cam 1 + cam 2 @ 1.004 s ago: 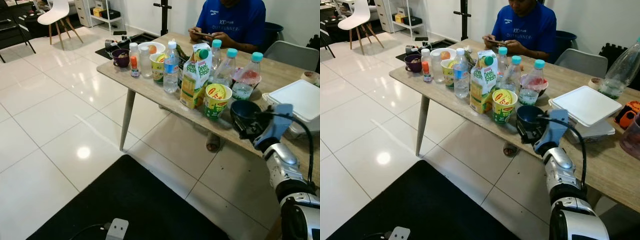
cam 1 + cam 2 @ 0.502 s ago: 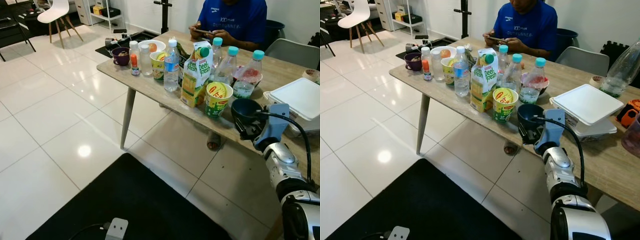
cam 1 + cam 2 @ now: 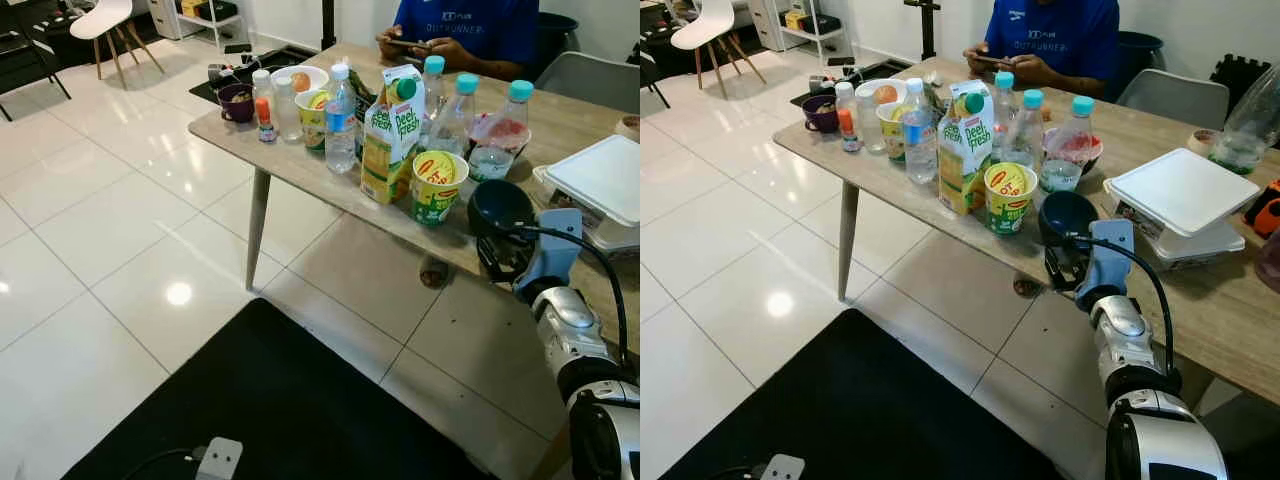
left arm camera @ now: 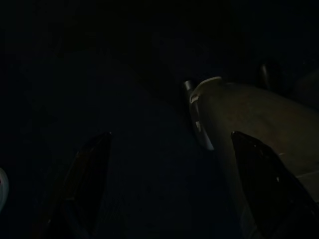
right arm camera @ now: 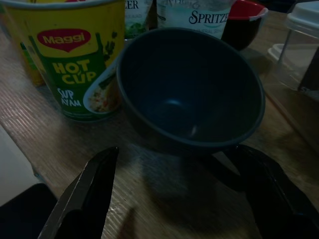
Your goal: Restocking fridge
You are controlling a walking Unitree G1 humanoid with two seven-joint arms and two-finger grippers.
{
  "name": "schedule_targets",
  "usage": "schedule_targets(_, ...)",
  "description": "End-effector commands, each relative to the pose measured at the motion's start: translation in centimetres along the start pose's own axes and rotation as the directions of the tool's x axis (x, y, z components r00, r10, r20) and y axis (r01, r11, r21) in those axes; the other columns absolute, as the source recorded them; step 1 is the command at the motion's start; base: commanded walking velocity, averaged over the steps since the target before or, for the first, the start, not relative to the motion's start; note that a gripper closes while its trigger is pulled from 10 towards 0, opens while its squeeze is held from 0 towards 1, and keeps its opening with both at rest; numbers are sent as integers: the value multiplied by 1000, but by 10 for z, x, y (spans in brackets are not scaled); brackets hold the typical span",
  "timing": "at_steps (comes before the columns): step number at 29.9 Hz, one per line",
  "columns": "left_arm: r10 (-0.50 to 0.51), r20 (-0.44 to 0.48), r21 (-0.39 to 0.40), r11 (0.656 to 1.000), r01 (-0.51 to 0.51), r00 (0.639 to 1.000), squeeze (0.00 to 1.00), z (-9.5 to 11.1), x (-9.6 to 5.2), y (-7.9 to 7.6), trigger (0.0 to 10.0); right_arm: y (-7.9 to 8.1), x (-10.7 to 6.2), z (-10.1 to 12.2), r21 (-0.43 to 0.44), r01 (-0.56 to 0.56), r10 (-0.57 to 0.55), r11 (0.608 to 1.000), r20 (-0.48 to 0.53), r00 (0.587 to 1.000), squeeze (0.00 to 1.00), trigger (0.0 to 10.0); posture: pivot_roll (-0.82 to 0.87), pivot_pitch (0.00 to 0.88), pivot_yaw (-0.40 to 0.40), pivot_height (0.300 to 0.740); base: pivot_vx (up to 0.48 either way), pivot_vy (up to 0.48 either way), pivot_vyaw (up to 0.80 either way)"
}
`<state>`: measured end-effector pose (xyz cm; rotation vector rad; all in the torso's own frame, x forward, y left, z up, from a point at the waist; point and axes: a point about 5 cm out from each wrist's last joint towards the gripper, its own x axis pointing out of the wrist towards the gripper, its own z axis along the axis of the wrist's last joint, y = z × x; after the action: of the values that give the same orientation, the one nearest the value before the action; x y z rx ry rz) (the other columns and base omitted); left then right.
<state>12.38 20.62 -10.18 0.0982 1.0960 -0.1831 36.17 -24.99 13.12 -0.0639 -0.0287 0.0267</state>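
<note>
Head cameras: your right gripper (image 3: 1065, 262) is stretched over the near edge of the wooden table (image 3: 1200, 310), directly in front of a dark blue bowl (image 3: 1067, 214) that is tipped towards the gripper; from here you cannot tell how far its fingers are parted. Just beside the bowl, on the robot's left, stands a yellow-green noodle cup (image 3: 1009, 198), then a juice carton (image 3: 966, 148), a clear water bottle (image 3: 919, 137) and several bottles with teal caps (image 3: 1028, 125). On the bowl's other side lies a white lidded box (image 3: 1180, 190). Farther along the table are a purple cup (image 3: 822, 112) and a white bowl of fruit (image 3: 883, 93). A person in a blue shirt (image 3: 1060, 32) sits at the far side, hands on a phone. A black mat (image 3: 290, 410) covers the tiled floor below. Right wrist camera: your two black fingers (image 5: 89, 194) are spread wide, the right-hand one touching the handle of the empty dark blue bowl (image 5: 192, 89) and still bearing its tilt; the noodle cup (image 5: 75, 55) stands against its rim. Left wrist camera: very dark; your left gripper (image 4: 167, 186) hangs idle with its fingers apart.
</note>
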Motion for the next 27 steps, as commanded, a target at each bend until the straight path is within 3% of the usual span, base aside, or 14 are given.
schedule_targets(1,-11,-78,-8,1000,10,997,0,-23,-5,1,10000,0,0,1,13,0,0,1000,10,1000,0,10000,35,132,37,740,0,0,0)
schedule_targets(13,-23,-43,-2,1000,22,999,0,-7,0,-4,10000,-1,5,12,60,-17,13,998,66,998,0,10000,21,118,27,740,0,0,0)
schedule_targets(18,-28,-42,1,1000,28,999,0,-6,1,-6,10000,-3,4,14,14,-42,41,999,63,997,0,10000,16,111,24,740,0,0,0)
schedule_targets(27,-29,-38,2,1000,30,999,0,-4,1,-6,10000,-18,2,19,8,28,-29,1000,72,997,0,10000,22,113,25,740,0,0,0)
